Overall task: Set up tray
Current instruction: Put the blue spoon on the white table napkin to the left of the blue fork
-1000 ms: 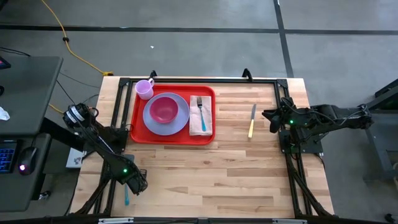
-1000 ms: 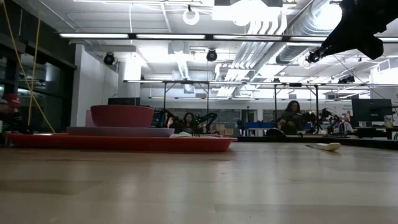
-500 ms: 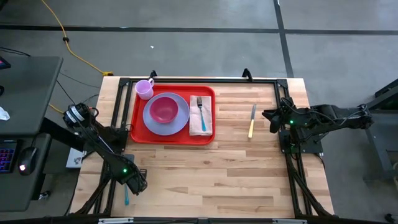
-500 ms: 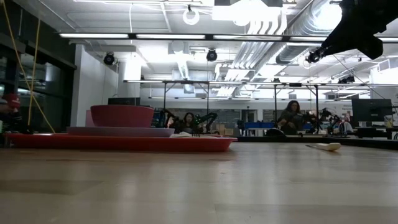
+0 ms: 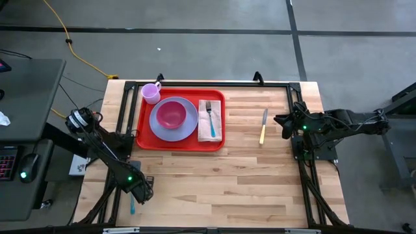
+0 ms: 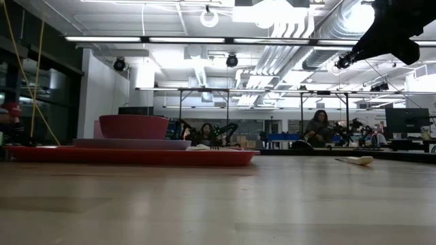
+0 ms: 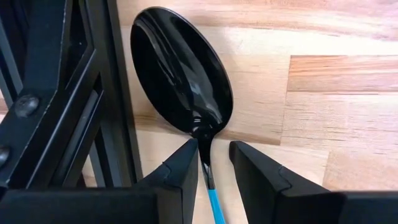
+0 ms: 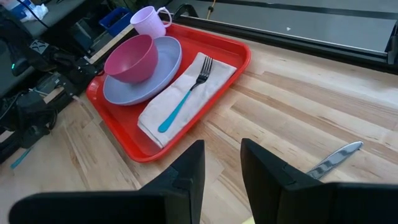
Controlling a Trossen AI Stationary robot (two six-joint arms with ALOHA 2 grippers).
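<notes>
The large flat red plastic rectangular tray (image 5: 181,120) is lying toward the table's far-left corner, carrying a round lavender plate (image 5: 173,119) with a pink bowl (image 5: 171,114) on it, a small lavender cup (image 5: 151,93) in the tray's far-left corner, and a folded white napkin (image 5: 210,121) bearing a blue-handled fork (image 5: 210,115) along its right rim, an arrangement suggesting a place setting still lacking pieces. The left gripper (image 7: 214,155) is sitting low at the table's near-left edge, its fingers slightly parted and straddling the neck of a dark spoon with a blue handle (image 7: 186,81), apparently closing for a pick. The right gripper (image 8: 222,158) is waiting open over the right edge, near a yellow-handled knife (image 5: 263,126) lying on bare wood. No legible writing is showing.
</notes>
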